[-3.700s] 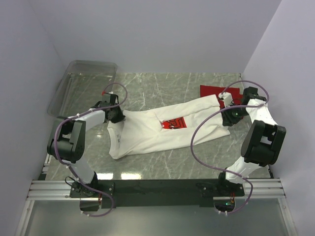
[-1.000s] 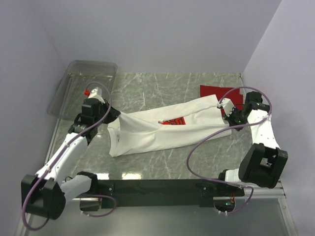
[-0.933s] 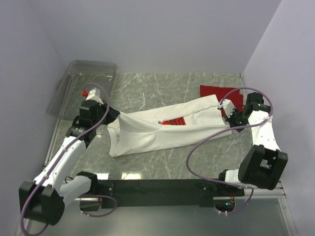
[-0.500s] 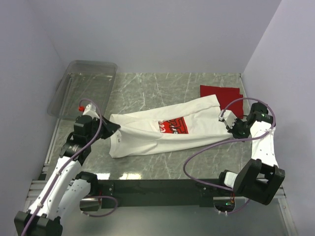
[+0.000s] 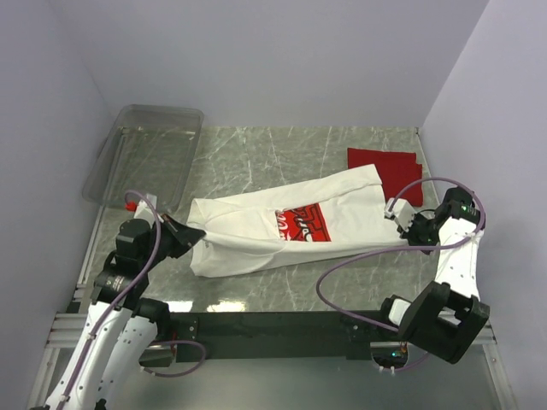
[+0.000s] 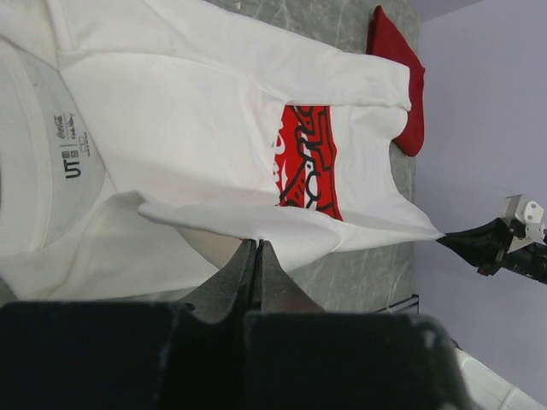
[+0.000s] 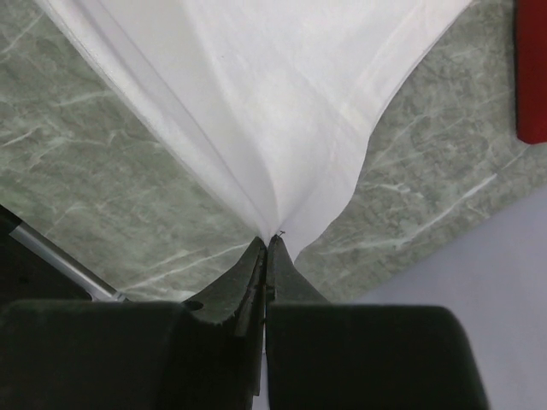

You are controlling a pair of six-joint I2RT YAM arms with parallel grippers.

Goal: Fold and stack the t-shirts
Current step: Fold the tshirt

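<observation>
Both tools have drawn their pinched edge of the white t-shirt [image 5: 282, 231] nearer me | shirt stretched across mid-counter [image 5: 282, 154], folded red t-shirt [image 5: 385, 166] behind its right end | I judge it limp, light; best gripped at edges and corners | left tool [image 6: 256, 248] clamped on collar-end fold, right tool [image 7: 269, 241] clamped on hem corner

White tee [image 5: 256, 235] w/ red sq. graphic: print up, stretched L-R, I pinch both ends. Red tee [image 5: 382, 162]: folded flat, near its right end.

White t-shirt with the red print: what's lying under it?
Green marble table shows all around the white t-shirt with red print; whatever is directly beneath is hidden by cloth.
</observation>
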